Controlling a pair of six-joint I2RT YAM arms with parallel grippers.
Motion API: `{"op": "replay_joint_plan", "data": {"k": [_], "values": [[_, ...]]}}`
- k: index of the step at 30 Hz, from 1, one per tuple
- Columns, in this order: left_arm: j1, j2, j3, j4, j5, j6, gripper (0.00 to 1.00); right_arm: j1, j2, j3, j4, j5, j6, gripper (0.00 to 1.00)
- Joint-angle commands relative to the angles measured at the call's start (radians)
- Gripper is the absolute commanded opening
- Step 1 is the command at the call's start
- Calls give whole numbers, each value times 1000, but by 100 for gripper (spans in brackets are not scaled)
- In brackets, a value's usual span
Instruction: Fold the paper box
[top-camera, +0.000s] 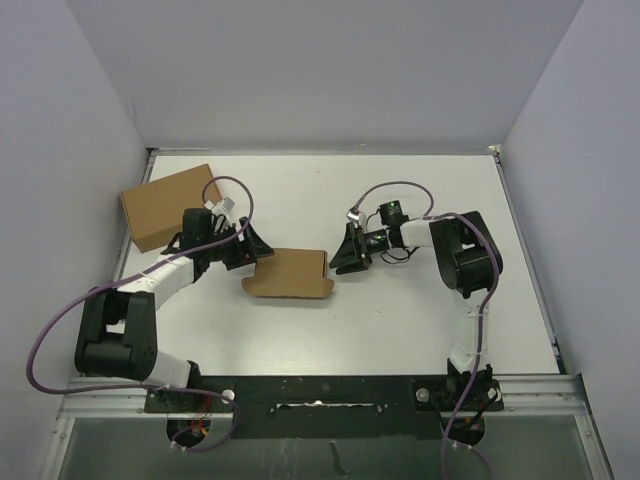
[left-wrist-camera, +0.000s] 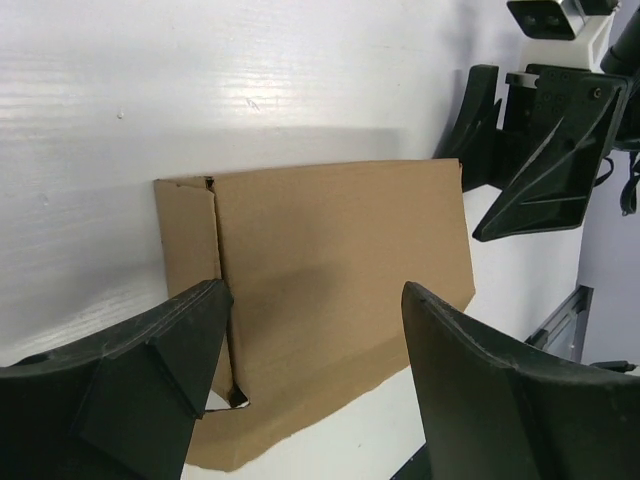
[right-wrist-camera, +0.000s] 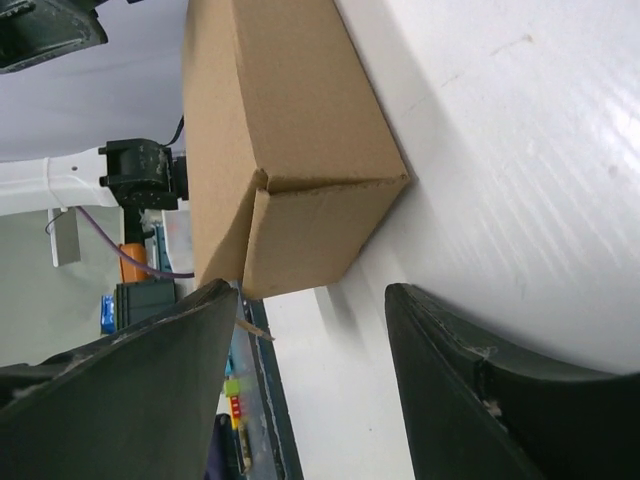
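Left pincer (left-wrist-camera: 312, 300): fingers spread wide, nothing grasped. It sits low over the white desk (top-camera: 400, 330), just right of the larger plain brown cardboard box (top-camera: 170, 205), and points away from it.

Small brown die-cut cardboard mailer box (top-camera: 288, 273): lies flat on the desk, right of the larger box and a little nearer the arm bases. Walls are up and the top panel is down. One thin flap sticks out above the desk along its long near edge.

Right pincer (right-wrist-camera: 310, 295): also released and empty. It is further right of the larger box again, beyond the mailer, and faces back toward it.

Judgement: the two open pincers bracket the mailer's short ends, probably to steady or square it without crushing the walls. Folding looks nearly done. The loose flap likely needs tucking, and I cannot tell whether any finger touches the cardboard.
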Motion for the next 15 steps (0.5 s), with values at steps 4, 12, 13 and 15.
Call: {"op": "replay_joint_plan", "data": {"k": [4,12,13,15], "values": [[8,29,-13,78,45,-32,70,-39,-66,-112,77,75,32,62],[15,11,-9,7,-6,-4,68,-30,-85,-76,17,83,-56,61],[15,7,-10,-6,-21,1,66,-26,-95,-50,-39,99,-113,61],[14,1,-17,-20,-42,7,64,-19,-118,-17,-105,125,-186,62]]}}
